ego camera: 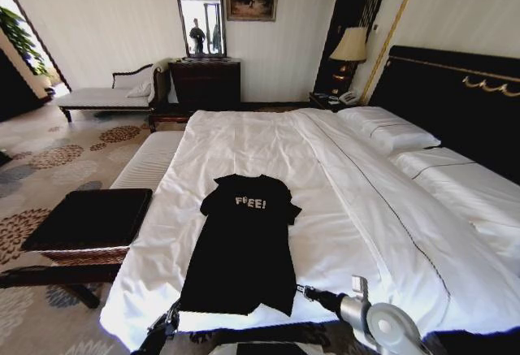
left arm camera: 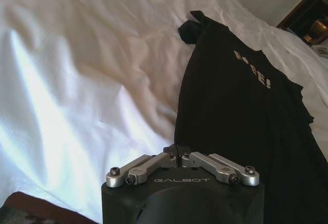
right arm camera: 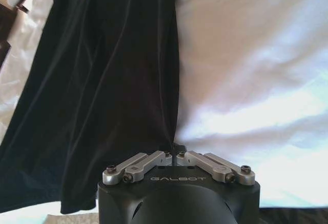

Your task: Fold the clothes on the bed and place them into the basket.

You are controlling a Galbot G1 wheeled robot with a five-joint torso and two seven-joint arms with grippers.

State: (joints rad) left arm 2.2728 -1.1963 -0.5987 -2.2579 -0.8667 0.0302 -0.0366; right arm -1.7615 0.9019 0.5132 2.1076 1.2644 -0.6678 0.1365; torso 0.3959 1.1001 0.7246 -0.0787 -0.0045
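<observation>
From the head view, the black T-shirt (ego camera: 244,241) lies flat and face up on the white duvet of the bed (ego camera: 341,209), its "FREE!" lettering towards the far side of the bed and its hem at the side edge nearest the robot. The left gripper (ego camera: 169,320) sits at the hem's left corner and the right gripper (ego camera: 302,292) at the hem's right corner. The wicker basket (ego camera: 89,221) with its black fabric top stands just beside the bed, on the robot's left, on a pale striped bench (ego camera: 146,164).

In the left wrist view, the left gripper (left arm camera: 177,151) has its jaws drawn together at the shirt's edge, apparently pinching the black T-shirt (left arm camera: 241,121) where it meets the duvet (left arm camera: 92,80).

In the right wrist view, the right gripper (right arm camera: 175,154) likewise has its jaws together, nipped on the hem corner of the T-shirt (right arm camera: 102,96).

I judge that the fold is yet to start: both hem corners look gripped, and the shirt is not yet doubled. The next move would call for smoothing the shirt by drawing both corners slightly towards me without dragging the duvet along.
</observation>
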